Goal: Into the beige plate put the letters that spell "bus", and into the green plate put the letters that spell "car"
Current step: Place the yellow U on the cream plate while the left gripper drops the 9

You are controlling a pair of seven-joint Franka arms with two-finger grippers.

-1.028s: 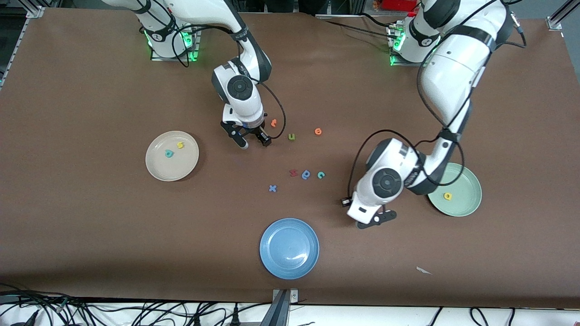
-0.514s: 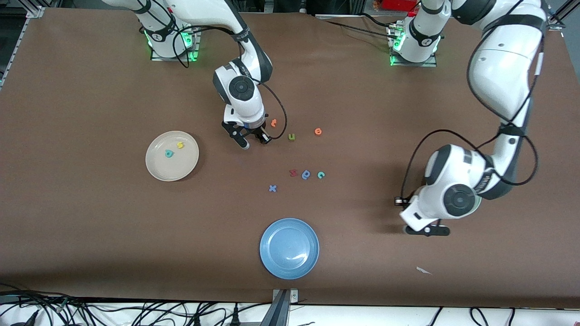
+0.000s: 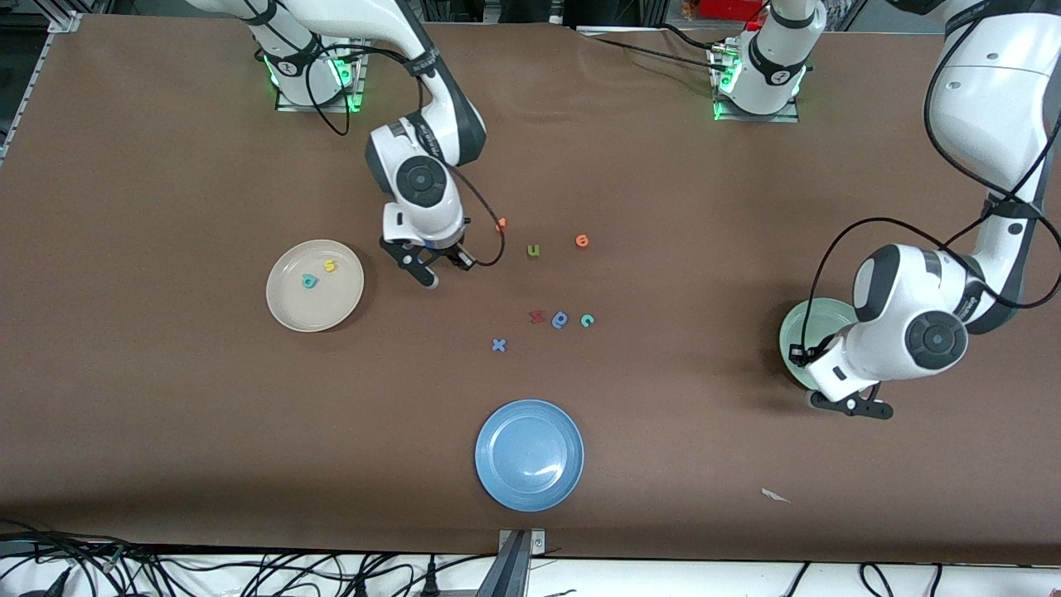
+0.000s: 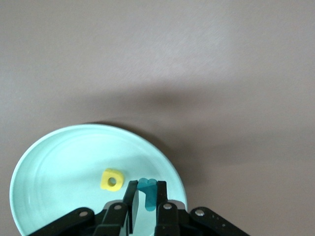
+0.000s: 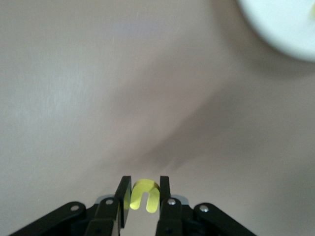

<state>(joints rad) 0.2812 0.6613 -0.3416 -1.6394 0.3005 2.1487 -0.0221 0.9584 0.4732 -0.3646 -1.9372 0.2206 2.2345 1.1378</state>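
My left gripper point(image 4: 145, 186) hangs over the green plate point(image 4: 59, 162), shut on the teal "r" point(image 4: 147, 195). The yellow "a" point(image 4: 112, 179) lies in that plate. In the front view the left gripper point(image 3: 854, 406) and its wrist cover most of the green plate point(image 3: 802, 330). My right gripper point(image 5: 144, 183) is shut on the yellow "u" point(image 5: 145, 194), above the table beside the beige plate point(image 3: 315, 311); the front view shows this gripper point(image 3: 443, 267) too. The teal "b" point(image 3: 310, 282) and yellow "s" point(image 3: 331, 266) lie in the beige plate. The teal "c" point(image 3: 587, 320) lies mid-table.
An olive "u" point(image 3: 533, 250) and two orange letters point(image 3: 501, 224) point(image 3: 582, 240) lie mid-table. A red letter point(image 3: 536, 316) and a blue round letter point(image 3: 560, 319) lie beside the "c", with a blue "x" point(image 3: 498, 345) close by. A blue plate point(image 3: 529, 454) sits nearer the front camera.
The left arm swung with the teal "r" from mid-table to over the green plate. The right gripper shut on the yellow "u" and shifted toward the beige plate.
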